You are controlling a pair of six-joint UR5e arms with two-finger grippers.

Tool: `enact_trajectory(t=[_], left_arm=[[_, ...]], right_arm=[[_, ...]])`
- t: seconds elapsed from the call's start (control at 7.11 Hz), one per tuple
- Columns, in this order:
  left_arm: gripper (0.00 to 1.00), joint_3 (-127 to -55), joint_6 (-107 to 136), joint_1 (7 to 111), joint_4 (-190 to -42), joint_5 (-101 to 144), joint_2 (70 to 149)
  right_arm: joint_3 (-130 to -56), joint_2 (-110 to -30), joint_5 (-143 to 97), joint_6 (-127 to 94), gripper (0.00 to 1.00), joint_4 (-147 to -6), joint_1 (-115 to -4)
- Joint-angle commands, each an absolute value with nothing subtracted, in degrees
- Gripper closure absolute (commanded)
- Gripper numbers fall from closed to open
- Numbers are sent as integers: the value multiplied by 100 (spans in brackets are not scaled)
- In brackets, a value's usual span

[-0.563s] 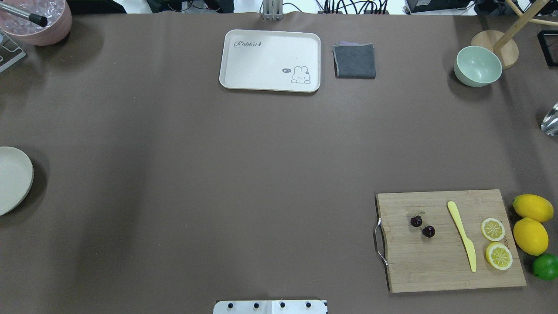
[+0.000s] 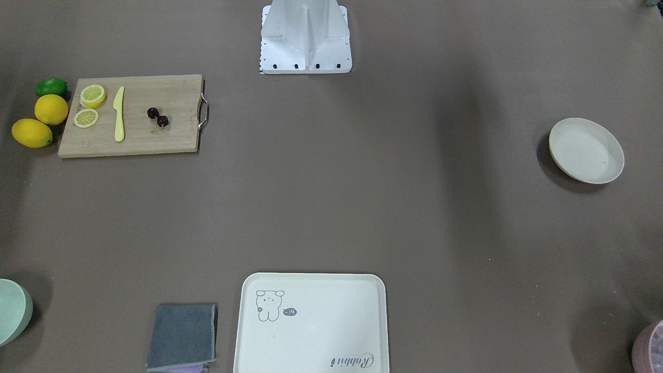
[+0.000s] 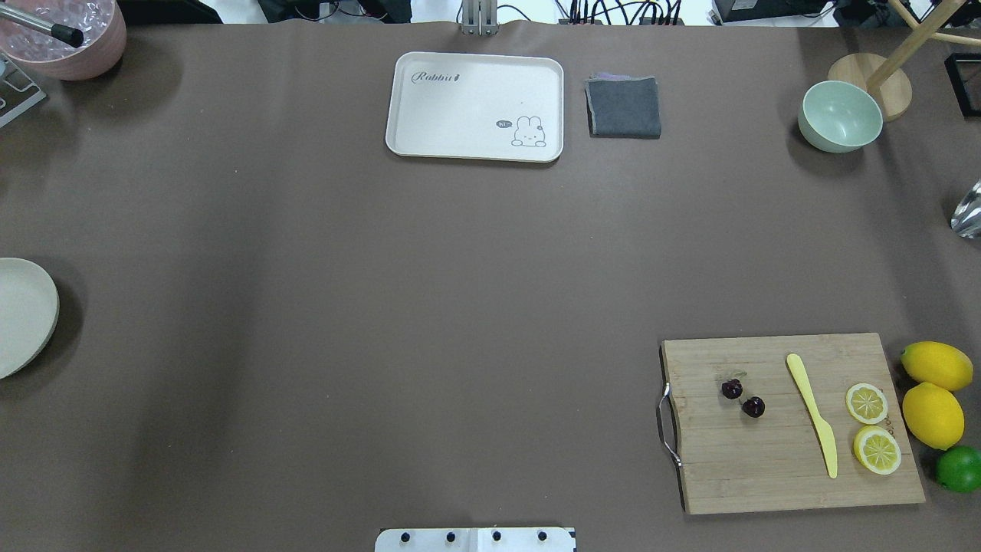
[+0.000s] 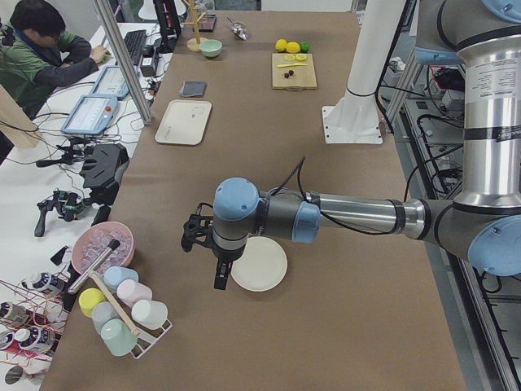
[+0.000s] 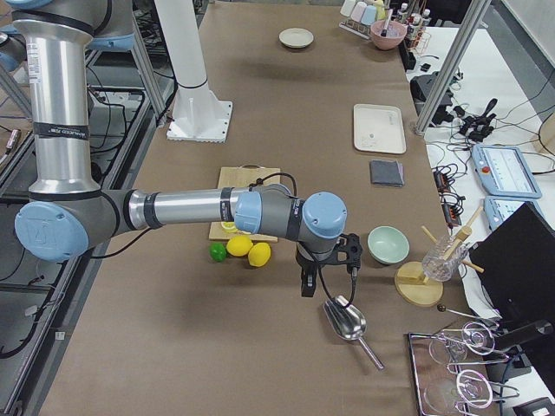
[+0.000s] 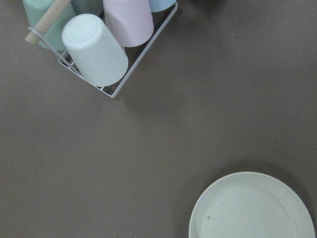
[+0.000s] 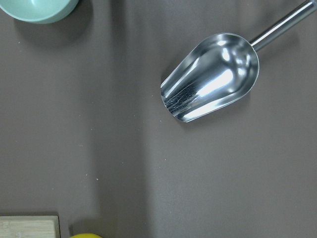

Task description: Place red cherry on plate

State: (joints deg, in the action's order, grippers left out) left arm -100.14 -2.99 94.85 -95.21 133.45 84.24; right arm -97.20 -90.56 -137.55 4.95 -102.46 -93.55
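Overhead view matches the earlier one — nothing on the table has shifted. The two red cherries lie on the cutting board on my right. The plate sits bare at the far left edge, well apart. Left end effector hangs just beside the plate, right end effector near the lemons — both open. Task not begun.

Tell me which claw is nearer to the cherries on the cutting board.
Right. The right claw hangs just beyond the lemons beside the cutting board holding the cherries; the left claw hangs by the plate at the table's opposite end.
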Motion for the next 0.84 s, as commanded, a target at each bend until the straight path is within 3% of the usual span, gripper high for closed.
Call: enact_trajectory(t=[0.0, 0.7], left_arm=[[2, -9993, -299, 9483, -9527, 13333, 8376], [2, -9993, -325, 9475, -9536, 13351, 8288]], right_arm=[[-9721, -9088, -13755, 501, 0, -10248, -9352], [-9712, -9062, -13737, 466, 0, -10248, -9352]])
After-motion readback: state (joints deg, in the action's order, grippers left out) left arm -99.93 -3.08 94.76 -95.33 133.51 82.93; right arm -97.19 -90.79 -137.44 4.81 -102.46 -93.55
